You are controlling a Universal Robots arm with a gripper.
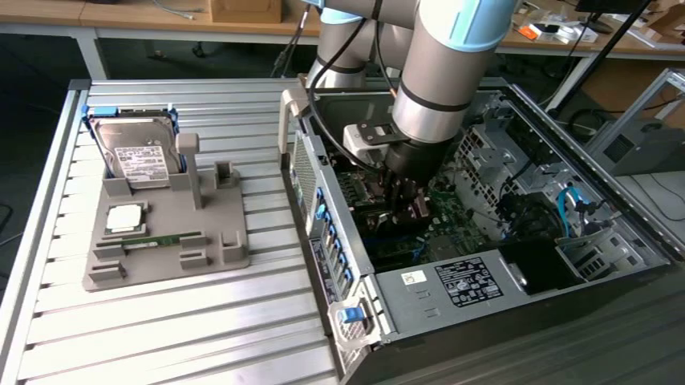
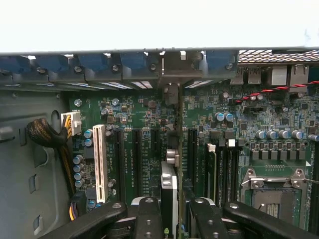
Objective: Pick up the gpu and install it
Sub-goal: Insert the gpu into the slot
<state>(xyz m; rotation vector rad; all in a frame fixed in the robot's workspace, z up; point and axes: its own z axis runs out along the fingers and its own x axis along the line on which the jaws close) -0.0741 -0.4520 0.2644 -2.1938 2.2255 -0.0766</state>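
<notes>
The gpu (image 2: 169, 191) shows edge-on as a thin card standing upright between my fingers (image 2: 148, 219). It runs toward the case's rear wall, its metal end bracket (image 2: 173, 74) at the row of blue slot covers. My gripper (image 2: 174, 221) is shut on it, low over the green motherboard (image 2: 144, 149), with the card in line with the black expansion slots. In the exterior view my gripper (image 1: 412, 207) is down inside the open computer case (image 1: 374, 309), and a tan bit of the gpu (image 1: 419, 210) shows between the fingers.
A white slot (image 2: 99, 162), a bundle of cables (image 2: 47, 137), memory slots and the CPU socket (image 2: 271, 191) surround the card. On the slatted table, a grey fixture (image 1: 166, 241) holds a hard drive (image 1: 139, 156), a processor and a green memory stick (image 1: 160, 239).
</notes>
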